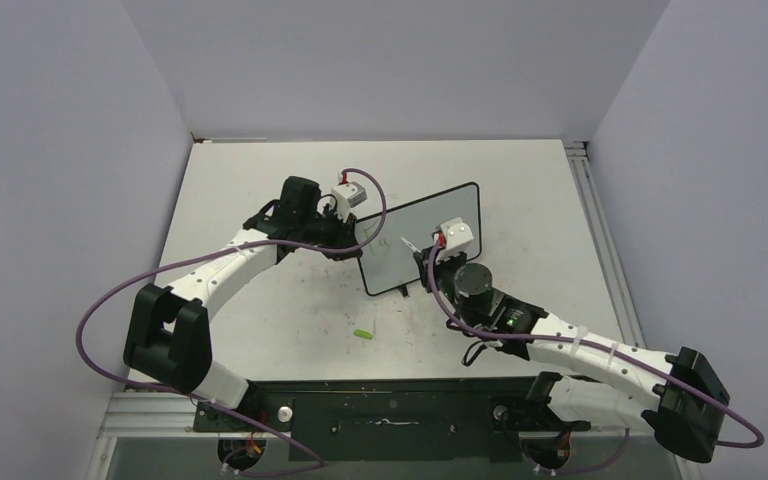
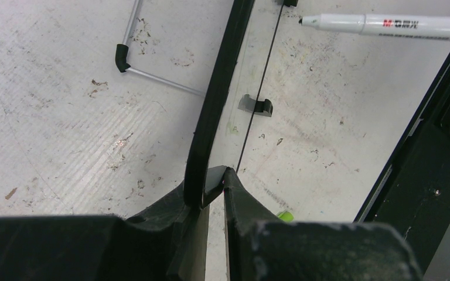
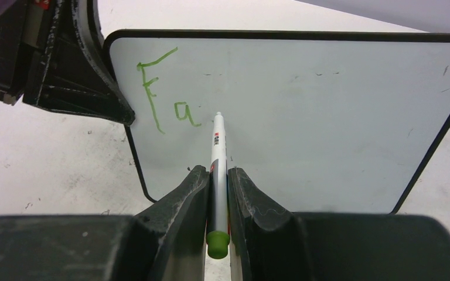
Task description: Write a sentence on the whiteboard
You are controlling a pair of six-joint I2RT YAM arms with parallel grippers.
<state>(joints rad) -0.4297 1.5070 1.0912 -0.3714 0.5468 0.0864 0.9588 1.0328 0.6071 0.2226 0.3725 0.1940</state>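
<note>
The whiteboard [image 1: 430,235] stands tilted at mid-table, black-framed. Green letters "Fa" [image 3: 167,99] sit at its upper left in the right wrist view; the rest of the sentence does not show. My left gripper [image 1: 353,243] is shut on the board's left edge [image 2: 217,99], its fingertips [image 2: 234,187] pinching the frame. It also shows in the right wrist view [image 3: 64,64]. My right gripper [image 3: 214,172] is shut on a white marker [image 3: 217,146] with a green end, its tip held off the board, just right of the "a". The marker also shows in the left wrist view [image 2: 387,24].
A green marker cap [image 1: 363,333] lies on the scuffed white tabletop in front of the board; it also shows in the left wrist view [image 2: 285,216]. The board's wire stand [image 2: 152,76] with a black foot rests behind it. Purple walls enclose the table.
</note>
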